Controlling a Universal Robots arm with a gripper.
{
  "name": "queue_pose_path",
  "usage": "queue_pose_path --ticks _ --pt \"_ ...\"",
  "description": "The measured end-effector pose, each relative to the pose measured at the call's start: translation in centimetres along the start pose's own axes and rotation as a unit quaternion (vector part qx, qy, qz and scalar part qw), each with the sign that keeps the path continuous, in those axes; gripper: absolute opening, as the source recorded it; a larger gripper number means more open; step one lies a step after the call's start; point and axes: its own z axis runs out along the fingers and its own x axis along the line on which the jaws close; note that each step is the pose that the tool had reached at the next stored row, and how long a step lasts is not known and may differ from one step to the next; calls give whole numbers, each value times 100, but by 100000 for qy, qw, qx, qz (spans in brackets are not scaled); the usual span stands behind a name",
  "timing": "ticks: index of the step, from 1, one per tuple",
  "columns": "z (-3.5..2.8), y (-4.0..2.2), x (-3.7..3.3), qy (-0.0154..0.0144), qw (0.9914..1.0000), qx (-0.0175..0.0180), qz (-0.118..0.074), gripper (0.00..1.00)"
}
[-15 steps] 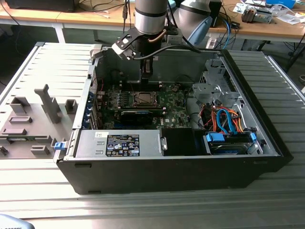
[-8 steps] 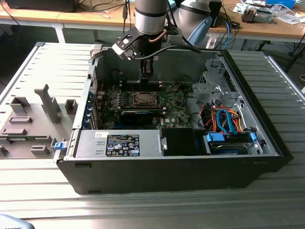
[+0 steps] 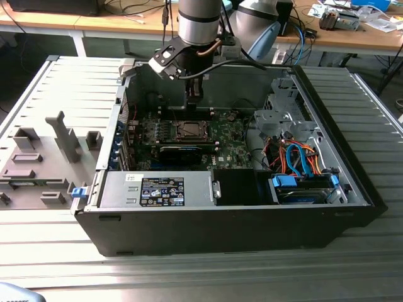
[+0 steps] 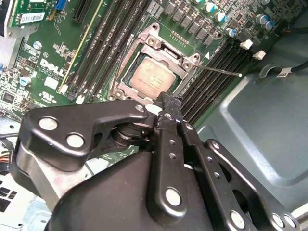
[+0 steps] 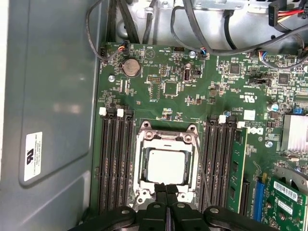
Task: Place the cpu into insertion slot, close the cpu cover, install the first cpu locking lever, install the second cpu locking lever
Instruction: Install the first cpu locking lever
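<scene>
The cpu (image 5: 166, 166) lies flat in the insertion slot (image 3: 187, 130), its pale metal face up; the second wrist view shows the cpu (image 4: 151, 78) too. The silver cpu cover (image 5: 140, 159) lies down around it, framing the chip through its window. A thin wire locking lever (image 4: 219, 70) stands out from the socket's side, unlatched; in the first wrist view the lever (image 5: 204, 168) runs alongside the memory slots. My gripper (image 5: 166, 188) is shut with nothing between its fingers, tips at the socket's edge. I cannot tell whether they touch it. In the exterior view the gripper (image 3: 195, 94) hangs just above the board.
Black memory slots (image 5: 115, 163) flank the socket on both sides. A long black expansion card (image 3: 179, 151) sits beside it. The drive cage with orange and blue cables (image 3: 296, 157) fills the exterior view's right. A grey fixture tray (image 3: 44, 163) lies outside the case.
</scene>
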Motion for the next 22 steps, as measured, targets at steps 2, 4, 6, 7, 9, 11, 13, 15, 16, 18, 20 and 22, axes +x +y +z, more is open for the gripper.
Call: queue_pose_path --ticks 2,4,6,7,9,11,13,15,16,18,20,22 --pt "0 0 0 -13 99998 14 -611 11" --pt "0 0 0 -35 99990 35 -1415 11" --pt "0 0 0 -54 99977 55 -2125 11" --pt "0 0 0 -64 99971 62 -2422 11" --pt "0 0 0 -74 99958 75 -2908 11" --pt "0 1 0 -92 99930 94 -3738 11" --pt "0 1 0 -103 99916 106 -4096 11" --pt "0 1 0 -113 99897 113 -4540 11" --pt "0 1 0 -116 99890 118 -4687 11" --pt "0 1 0 -129 99863 132 -5224 11" --pt "0 1 0 -140 99842 141 -5615 11" --pt "0 1 0 -146 99829 146 -5841 11"
